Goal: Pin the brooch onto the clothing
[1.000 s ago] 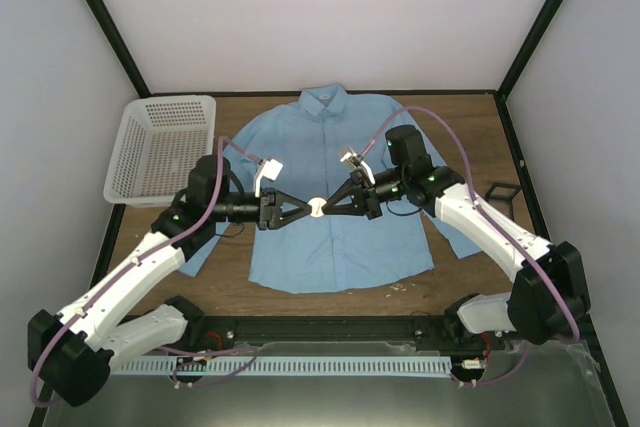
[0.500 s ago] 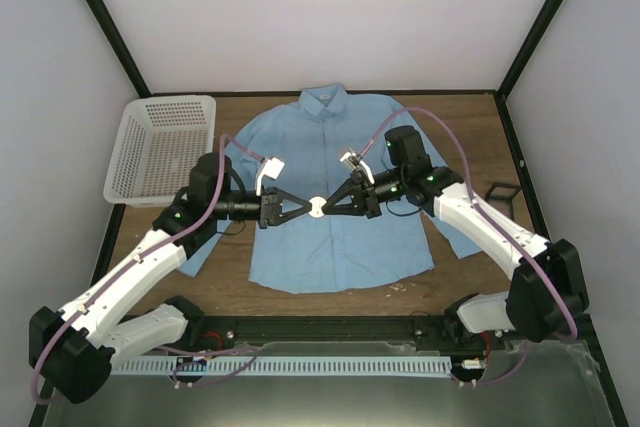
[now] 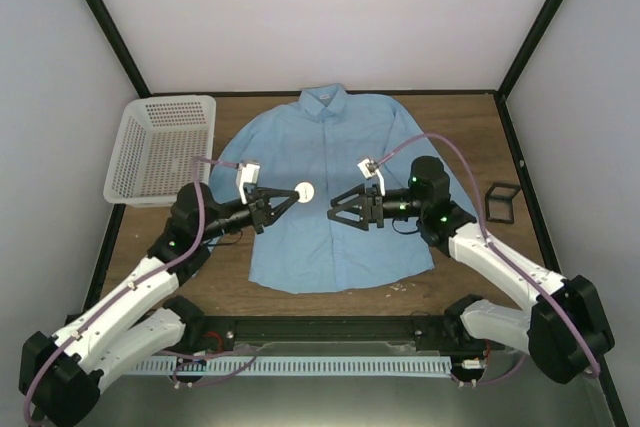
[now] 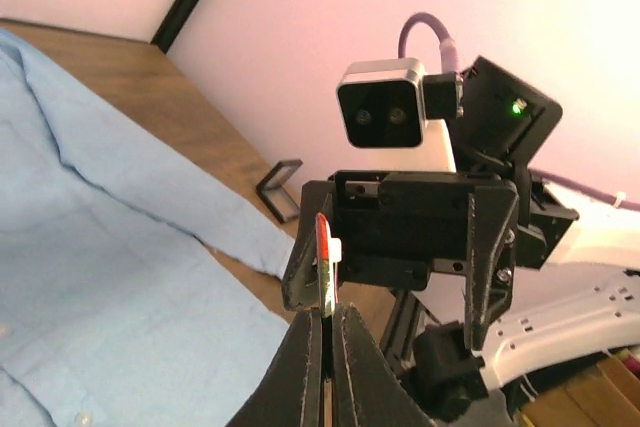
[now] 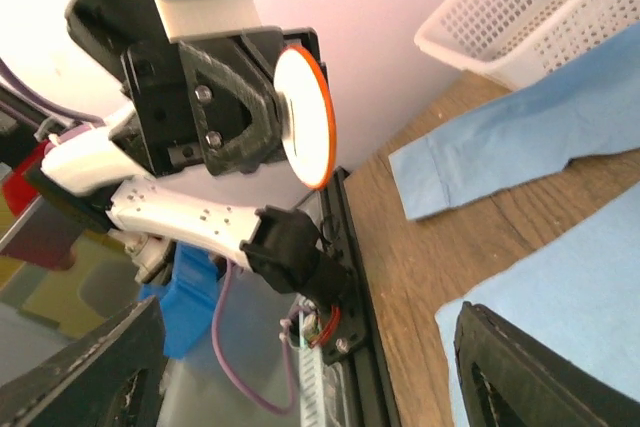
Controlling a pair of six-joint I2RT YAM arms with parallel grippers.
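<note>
The two arms have just drawn apart over the light blue button-front shirt. A moment ago both grippers met at the small round orange-rimmed brooch; now only the left gripper has it, fingers clamped on its edge, above the shirt's chest. The right gripper faces it, fingers spread, empty. The handover looks finished to me; pinning remains.

The brown wooden table has three things on it. A light blue shirt lies flat in the middle, buttons up, with its collar at the far edge and its sleeves spread out. A white plastic basket sits at the far left, just beside one sleeve. A small black square frame sits at the right, near the other sleeve
</note>
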